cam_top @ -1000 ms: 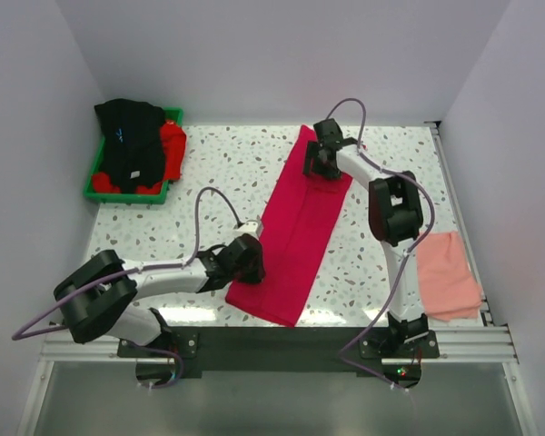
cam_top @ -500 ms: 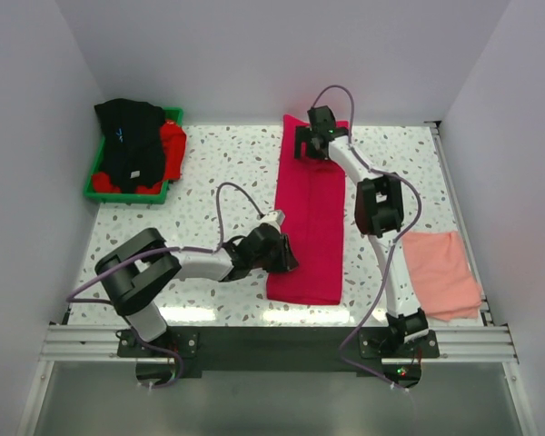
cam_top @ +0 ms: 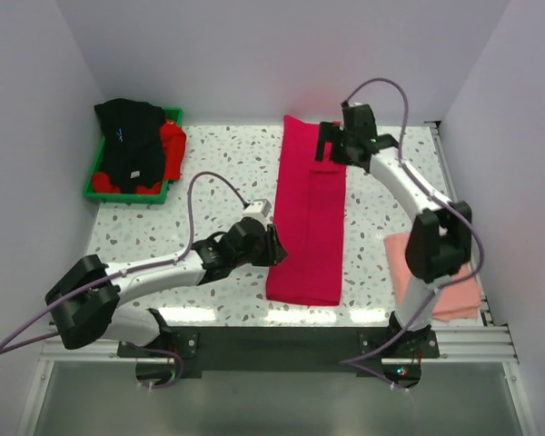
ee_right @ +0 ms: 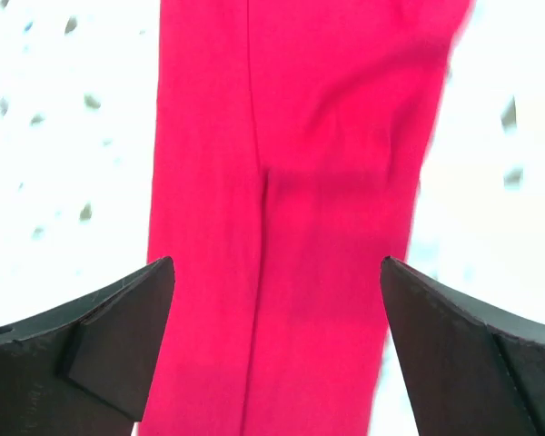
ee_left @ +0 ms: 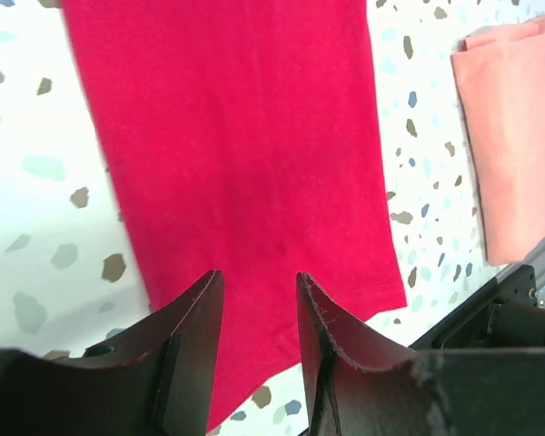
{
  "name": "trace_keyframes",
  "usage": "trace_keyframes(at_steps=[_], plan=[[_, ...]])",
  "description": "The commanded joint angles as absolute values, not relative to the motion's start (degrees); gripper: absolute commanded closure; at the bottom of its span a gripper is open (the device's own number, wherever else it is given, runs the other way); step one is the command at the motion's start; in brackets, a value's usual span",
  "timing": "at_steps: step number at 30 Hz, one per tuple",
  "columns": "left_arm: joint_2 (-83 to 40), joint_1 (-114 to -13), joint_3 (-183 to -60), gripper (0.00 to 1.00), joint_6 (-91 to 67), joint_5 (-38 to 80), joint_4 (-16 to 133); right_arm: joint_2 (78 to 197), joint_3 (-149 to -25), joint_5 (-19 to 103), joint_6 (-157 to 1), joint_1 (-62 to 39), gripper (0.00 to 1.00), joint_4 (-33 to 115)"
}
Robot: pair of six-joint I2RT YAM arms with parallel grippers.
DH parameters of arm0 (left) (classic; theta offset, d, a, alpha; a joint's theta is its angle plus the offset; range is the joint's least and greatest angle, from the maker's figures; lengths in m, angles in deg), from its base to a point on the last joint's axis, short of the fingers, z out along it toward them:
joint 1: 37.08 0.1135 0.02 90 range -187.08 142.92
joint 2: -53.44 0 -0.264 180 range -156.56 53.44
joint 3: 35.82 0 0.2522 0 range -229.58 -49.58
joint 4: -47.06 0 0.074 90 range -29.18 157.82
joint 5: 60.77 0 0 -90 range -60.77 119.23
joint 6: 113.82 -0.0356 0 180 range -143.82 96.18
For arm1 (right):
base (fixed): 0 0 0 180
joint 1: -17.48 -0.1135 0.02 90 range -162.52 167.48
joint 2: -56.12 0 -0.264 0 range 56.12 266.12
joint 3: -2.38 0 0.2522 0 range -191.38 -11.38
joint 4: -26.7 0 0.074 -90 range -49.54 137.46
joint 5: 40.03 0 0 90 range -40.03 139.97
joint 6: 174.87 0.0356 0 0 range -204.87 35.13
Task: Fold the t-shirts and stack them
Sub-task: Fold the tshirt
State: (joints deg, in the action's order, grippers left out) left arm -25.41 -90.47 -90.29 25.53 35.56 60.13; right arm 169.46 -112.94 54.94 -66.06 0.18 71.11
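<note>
Crimson shirt (cam_top: 309, 218) has swung from a diagonal to a straight long strip since a second ago, and now runs from the near side of the worktop (cam_top: 209, 173) to the far side. Both your hands have let go of it.

Left hand (ee_left: 257, 277): fingers a modest gap apart, nothing between them, at the strip's left edge toward its near end.

Right hand (ee_right: 277, 263): fingers spread wide, empty, above the strip's far end.

Salmon shirt (cam_top: 459, 300) lies folded well right of the strip, partly hidden by the right arm. Black shirt (cam_top: 132, 145) and red shirt (cam_top: 171, 150) sit in the green tray (cam_top: 127, 196), well left of the strip's far end.
</note>
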Motion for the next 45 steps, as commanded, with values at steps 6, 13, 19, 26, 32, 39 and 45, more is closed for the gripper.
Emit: trace_keyframes(at_steps=[6, 13, 19, 26, 32, 39, 45], plan=[[-21.9, -90.8, -84.1, 0.61, 22.8, 36.7, 65.7, 139.4, -66.4, 47.2, -53.1, -2.7, 0.18, 58.7], [-24.7, -91.0, -79.4, 0.6, 22.2, 30.7, 62.3, 123.0, -47.2, 45.1, -48.1, -8.5, 0.28, 62.3], [-24.4, -91.8, -77.2, 0.61, 22.1, 29.8, 63.7, 113.5, -39.6, 42.2, -46.7, -8.9, 0.28, 68.6], [-25.3, -91.9, -76.9, 0.67, 22.8, 28.3, 66.4, 111.8, -38.2, 36.3, -46.5, -8.9, 0.32, 71.8], [-24.4, -91.9, -76.4, 0.75, 23.5, 28.1, 68.8, 110.6, -35.7, 32.6, -45.6, -8.9, 0.39, 73.9], [-24.0, -91.9, -77.1, 0.82, 22.9, 27.5, 71.0, 110.5, -33.3, 29.2, -44.4, -8.9, 0.51, 74.5], [-18.8, -91.8, -79.8, 0.65, 21.2, 26.4, 74.6, 110.6, -31.0, 28.5, -42.8, -8.9, 0.69, 73.7]])
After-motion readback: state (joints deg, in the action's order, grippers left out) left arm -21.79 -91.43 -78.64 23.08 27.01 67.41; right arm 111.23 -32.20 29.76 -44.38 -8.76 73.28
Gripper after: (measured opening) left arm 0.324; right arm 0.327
